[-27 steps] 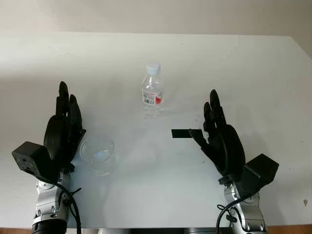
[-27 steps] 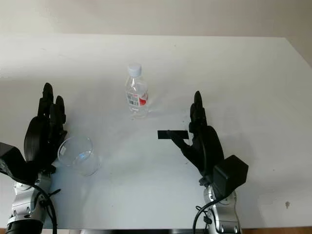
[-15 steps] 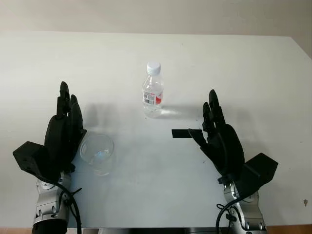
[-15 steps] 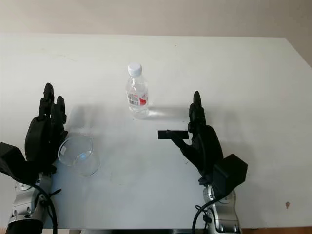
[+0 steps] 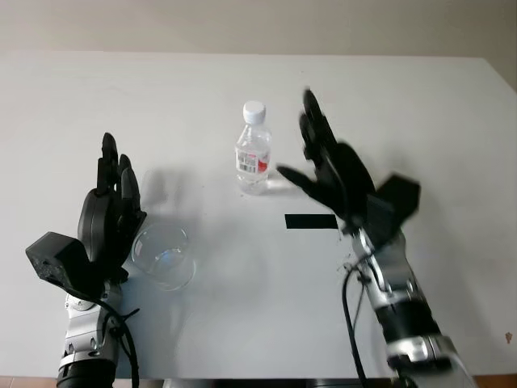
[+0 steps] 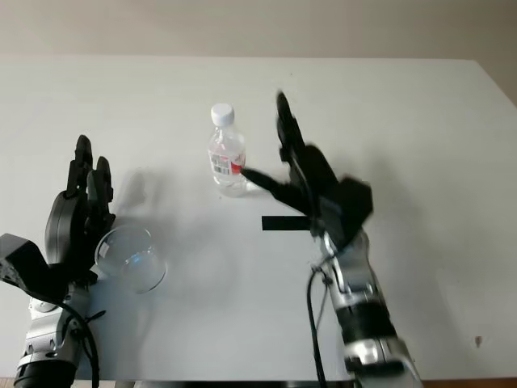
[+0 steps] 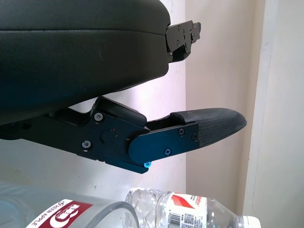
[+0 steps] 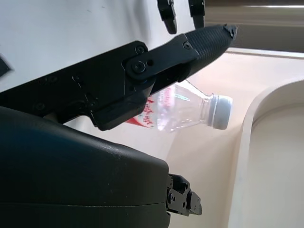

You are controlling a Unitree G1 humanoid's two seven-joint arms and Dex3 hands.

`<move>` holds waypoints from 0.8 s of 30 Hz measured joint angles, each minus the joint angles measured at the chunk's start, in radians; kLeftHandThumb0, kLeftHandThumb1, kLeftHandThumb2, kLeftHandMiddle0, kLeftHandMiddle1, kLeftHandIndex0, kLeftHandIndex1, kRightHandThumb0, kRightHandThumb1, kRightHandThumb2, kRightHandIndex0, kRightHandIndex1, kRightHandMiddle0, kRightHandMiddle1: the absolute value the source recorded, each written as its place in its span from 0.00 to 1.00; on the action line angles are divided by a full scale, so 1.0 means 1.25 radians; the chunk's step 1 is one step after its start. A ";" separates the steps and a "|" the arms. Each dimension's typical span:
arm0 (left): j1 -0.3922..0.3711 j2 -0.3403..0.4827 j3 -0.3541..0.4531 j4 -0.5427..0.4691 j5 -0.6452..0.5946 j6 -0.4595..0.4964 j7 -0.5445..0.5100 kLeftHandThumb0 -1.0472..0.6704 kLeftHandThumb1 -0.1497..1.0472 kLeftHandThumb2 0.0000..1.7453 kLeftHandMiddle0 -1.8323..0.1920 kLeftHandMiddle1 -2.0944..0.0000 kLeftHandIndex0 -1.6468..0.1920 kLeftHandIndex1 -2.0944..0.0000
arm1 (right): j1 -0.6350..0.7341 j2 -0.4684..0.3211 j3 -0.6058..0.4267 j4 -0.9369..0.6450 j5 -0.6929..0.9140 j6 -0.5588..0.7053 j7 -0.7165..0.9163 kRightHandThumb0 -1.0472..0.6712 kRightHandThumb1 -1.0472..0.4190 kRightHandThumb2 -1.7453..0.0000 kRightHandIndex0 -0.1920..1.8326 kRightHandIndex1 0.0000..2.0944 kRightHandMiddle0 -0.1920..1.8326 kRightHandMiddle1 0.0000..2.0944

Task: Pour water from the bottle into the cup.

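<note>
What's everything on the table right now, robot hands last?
Table: one, white, bearing everything else.
Water bottle: one, clear with white cap and red-and-white label, upright at table centre.
Cup: one, clear, near the front left, just beside the left robot hand.
Tape strip: one, black, flat on the table in front of the bottle and to its right.
Left robot hand: one, black, open, next to the cup.
Right robot hand: one, black, open, raised just right of the bottle, not gripping it.

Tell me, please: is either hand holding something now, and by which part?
Nothing is held. The right hand is open beside the water bottle, not gripping it. The left hand is open next to the clear cup.
</note>
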 measured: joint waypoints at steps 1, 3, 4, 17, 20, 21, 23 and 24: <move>0.000 0.000 0.000 0.000 0.000 0.000 0.000 0.13 1.00 0.37 1.00 1.00 1.00 1.00 | -0.013 0.003 0.000 0.022 0.000 0.000 0.000 0.06 0.09 0.98 0.00 0.00 0.00 0.00; -0.001 0.001 0.000 0.000 0.000 0.000 0.000 0.13 1.00 0.37 1.00 1.00 1.00 1.00 | -0.037 0.008 0.002 0.076 -0.003 -0.002 0.000 0.07 0.09 0.98 0.00 0.00 0.00 0.00; -0.001 0.001 0.000 0.001 0.000 0.000 0.000 0.13 1.00 0.37 1.00 1.00 1.00 1.00 | -0.048 0.009 0.003 0.103 -0.006 -0.004 -0.001 0.07 0.10 0.98 0.00 0.00 0.00 0.00; -0.010 0.009 0.001 0.011 0.000 -0.002 0.000 0.13 1.00 0.36 1.00 1.00 1.00 1.00 | -0.143 0.044 -0.002 0.345 -0.007 -0.047 0.020 0.08 0.10 0.97 0.00 0.00 0.00 0.00; -0.014 0.010 0.002 0.014 0.000 -0.001 -0.002 0.13 1.00 0.35 1.00 1.00 1.00 1.00 | -0.151 0.057 -0.005 0.379 -0.008 -0.058 0.017 0.07 0.10 0.97 0.00 0.00 0.00 0.00; -0.015 0.011 0.002 0.016 -0.001 -0.001 -0.003 0.14 1.00 0.35 1.00 1.00 1.00 1.00 | -0.155 0.062 -0.006 0.391 -0.009 -0.061 0.014 0.07 0.10 0.97 0.00 0.00 0.00 0.00; -0.016 0.012 0.002 0.017 -0.001 -0.001 -0.005 0.14 1.00 0.35 1.00 1.00 1.00 1.00 | -0.165 0.069 -0.007 0.416 -0.012 -0.070 0.010 0.06 0.09 0.97 0.00 0.00 0.00 0.00; -0.016 0.012 0.002 0.018 -0.001 -0.001 -0.005 0.14 1.00 0.36 1.00 1.00 1.00 1.00 | -0.173 0.072 -0.008 0.427 -0.014 -0.074 0.009 0.05 0.09 0.97 0.00 0.00 0.00 0.00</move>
